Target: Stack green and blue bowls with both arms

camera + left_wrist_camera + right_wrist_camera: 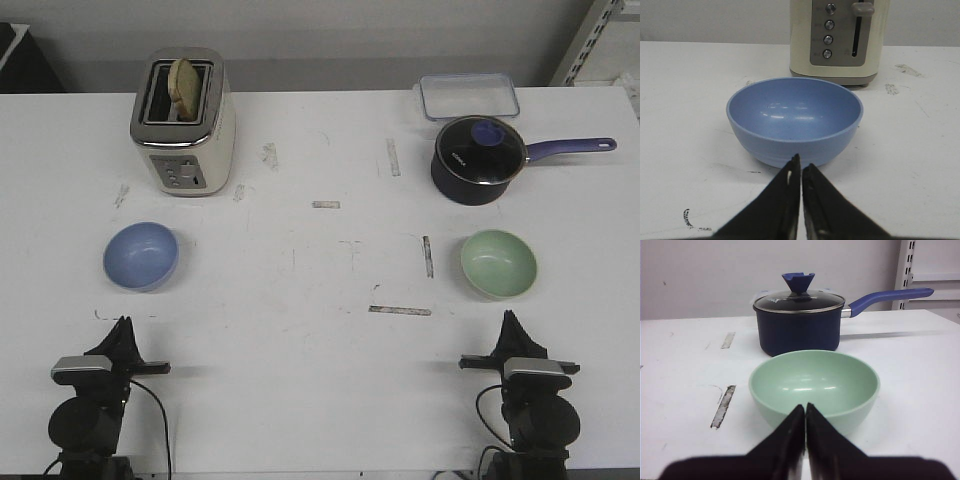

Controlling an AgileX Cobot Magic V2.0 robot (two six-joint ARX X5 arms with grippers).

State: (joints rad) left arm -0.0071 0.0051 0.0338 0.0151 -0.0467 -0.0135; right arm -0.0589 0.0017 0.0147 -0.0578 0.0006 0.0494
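The blue bowl [141, 255] sits upright and empty on the left of the white table; it also shows in the left wrist view [794, 119]. The green bowl [499, 263] sits upright and empty on the right; it also shows in the right wrist view [814, 388]. My left gripper [124, 325] [801, 164] is shut and empty, just short of the blue bowl. My right gripper [510, 318] [805, 409] is shut and empty, just short of the green bowl. The two bowls are far apart.
A cream toaster [184, 122] with a slice of bread stands behind the blue bowl. A dark navy saucepan [479, 158] with a glass lid and purple handle stands behind the green bowl. A clear lidded container [469, 96] lies at the back right.
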